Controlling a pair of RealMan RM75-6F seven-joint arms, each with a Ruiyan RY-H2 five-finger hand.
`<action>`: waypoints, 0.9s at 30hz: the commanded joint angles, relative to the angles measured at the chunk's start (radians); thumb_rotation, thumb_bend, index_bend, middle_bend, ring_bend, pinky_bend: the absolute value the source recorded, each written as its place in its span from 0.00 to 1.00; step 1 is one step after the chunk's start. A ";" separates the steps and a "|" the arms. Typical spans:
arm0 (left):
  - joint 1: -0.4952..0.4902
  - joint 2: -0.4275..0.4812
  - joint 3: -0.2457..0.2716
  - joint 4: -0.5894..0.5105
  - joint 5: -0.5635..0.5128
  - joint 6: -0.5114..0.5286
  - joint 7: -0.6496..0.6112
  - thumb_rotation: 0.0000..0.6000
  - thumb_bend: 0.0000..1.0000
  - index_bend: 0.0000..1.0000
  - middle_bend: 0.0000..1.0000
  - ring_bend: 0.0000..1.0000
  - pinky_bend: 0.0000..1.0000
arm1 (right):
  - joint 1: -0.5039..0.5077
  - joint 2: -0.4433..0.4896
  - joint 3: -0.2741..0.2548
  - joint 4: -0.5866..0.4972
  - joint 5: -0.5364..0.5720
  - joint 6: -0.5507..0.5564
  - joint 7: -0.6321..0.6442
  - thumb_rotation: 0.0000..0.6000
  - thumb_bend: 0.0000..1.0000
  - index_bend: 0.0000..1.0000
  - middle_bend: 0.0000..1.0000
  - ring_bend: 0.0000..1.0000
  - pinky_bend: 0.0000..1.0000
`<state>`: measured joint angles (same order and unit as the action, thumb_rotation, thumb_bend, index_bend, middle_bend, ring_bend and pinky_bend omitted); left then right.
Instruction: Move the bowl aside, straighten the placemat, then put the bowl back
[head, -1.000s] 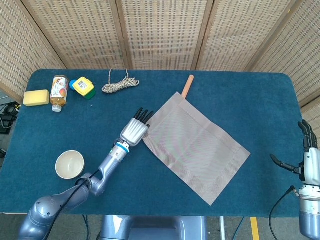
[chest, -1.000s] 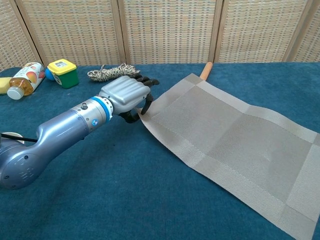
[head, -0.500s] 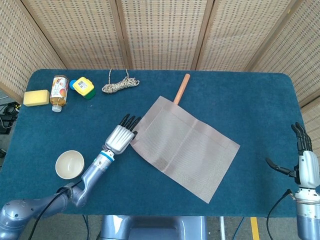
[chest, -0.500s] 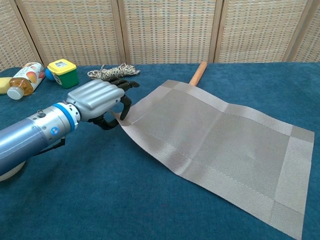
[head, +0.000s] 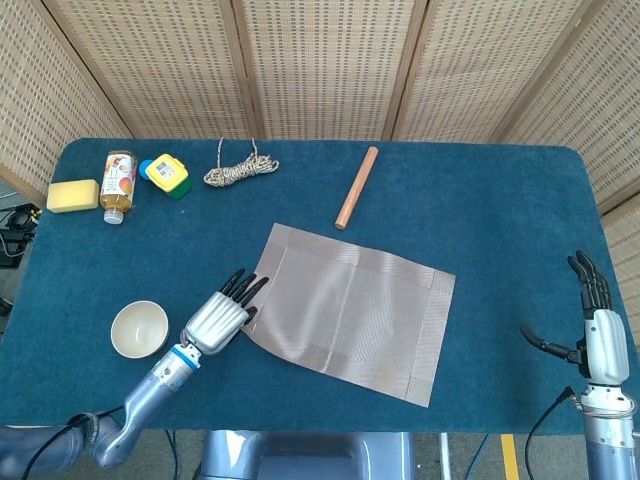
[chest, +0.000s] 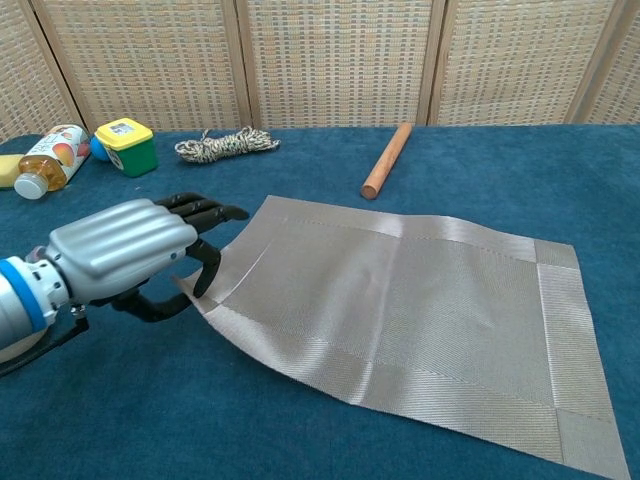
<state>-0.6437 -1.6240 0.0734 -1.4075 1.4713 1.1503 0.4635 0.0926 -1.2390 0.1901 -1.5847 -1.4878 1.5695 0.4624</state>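
The grey woven placemat (head: 350, 312) (chest: 420, 320) lies near the table's front centre, only slightly skewed. My left hand (head: 222, 318) (chest: 135, 255) pinches its left corner, which is lifted a little off the cloth. The cream bowl (head: 139, 329) stands on the blue table to the left of that hand, off the mat; the chest view shows only a sliver of it. My right hand (head: 592, 335) hovers at the far right over the table, fingers spread and holding nothing.
A wooden rod (head: 356, 187) (chest: 386, 160) lies behind the mat. At the back left are a rope coil (head: 240, 170) (chest: 225, 143), a yellow-green block (head: 167, 175) (chest: 126, 145), a bottle (head: 118, 185) (chest: 48, 160) and a yellow sponge (head: 72, 195).
My left hand has pulled the mat's corner toward the front left, swinging the mat nearly square to the table edge and clear of the rod. The right hand has drifted slightly to the left.
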 joint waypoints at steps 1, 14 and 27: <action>0.044 0.051 0.049 -0.076 0.034 0.032 0.040 1.00 0.53 0.60 0.00 0.00 0.00 | -0.005 0.005 -0.004 -0.008 -0.010 0.011 0.002 1.00 0.28 0.10 0.00 0.00 0.00; 0.103 0.121 0.134 -0.227 0.151 0.063 0.115 1.00 0.53 0.60 0.00 0.00 0.00 | -0.020 0.017 -0.037 -0.038 -0.064 0.042 -0.002 1.00 0.28 0.10 0.00 0.00 0.00; 0.110 0.105 0.144 -0.254 0.183 0.005 0.139 1.00 0.52 0.55 0.00 0.00 0.00 | -0.015 0.022 -0.034 -0.037 -0.048 0.032 0.006 1.00 0.28 0.10 0.00 0.00 0.00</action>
<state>-0.5343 -1.5191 0.2185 -1.6612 1.6537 1.1556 0.6034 0.0765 -1.2175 0.1557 -1.6225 -1.5371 1.6027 0.4672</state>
